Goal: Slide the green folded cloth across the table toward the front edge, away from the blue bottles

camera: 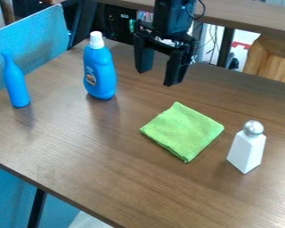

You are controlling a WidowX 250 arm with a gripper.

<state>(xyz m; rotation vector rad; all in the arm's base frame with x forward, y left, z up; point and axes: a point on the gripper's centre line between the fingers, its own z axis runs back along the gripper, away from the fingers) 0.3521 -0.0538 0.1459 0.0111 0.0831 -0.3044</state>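
Note:
The black gripper (159, 75) hangs over the back middle of the table, its two fingers spread apart with nothing between them. To its left stands a blue detergent bottle (99, 73) with a white cap, upright and apart from it. A folded green cloth (183, 130) lies flat on the table, in front of and below the gripper. Right of the cloth is a white shaker (247, 149) with a round silver top, standing upright. At the far left a slim blue bottle (15, 83) stands near the table's edge.
The brown wooden table (109, 164) has its front edge running from the left side down to the bottom middle. A blue chair back (34, 42) rises beyond its left edge. Behind are another tabletop (246, 20), cables and a wooden box (273, 60).

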